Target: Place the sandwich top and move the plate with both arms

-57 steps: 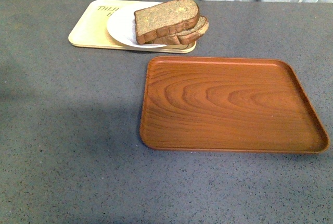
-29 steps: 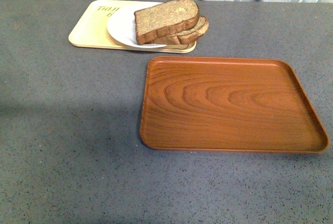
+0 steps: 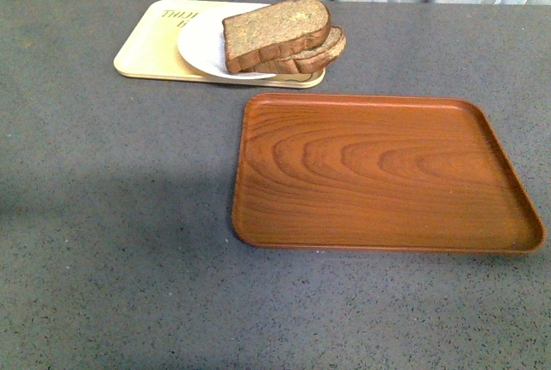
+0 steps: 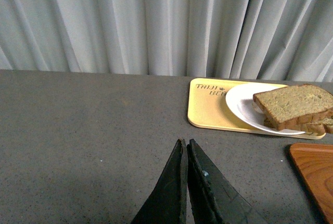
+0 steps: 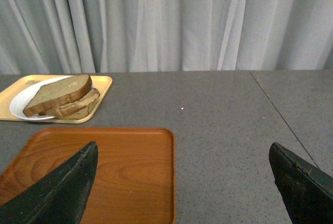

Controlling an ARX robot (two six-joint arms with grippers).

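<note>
The sandwich top [image 3: 275,33], a thick speckled brown slice, lies on another slice on the white plate [image 3: 202,47], which sits on the pale yellow tray at the table's far side. It also shows in the left wrist view [image 4: 294,104] and the right wrist view [image 5: 57,92], as does the plate [image 4: 240,101] [image 5: 18,104]. Neither arm shows in the front view. My left gripper [image 4: 186,143] is shut and empty, over bare table well short of the plate. My right gripper [image 5: 183,153] is open and empty, above the brown tray's edge, far from the sandwich.
The pale yellow printed tray [image 3: 146,53] holds the plate; the plate reaches close to its front edge. A brown wood-grain tray [image 3: 379,172] lies empty, nearer than the plate and to the right. Grey curtains [image 4: 156,21] hang behind the grey table.
</note>
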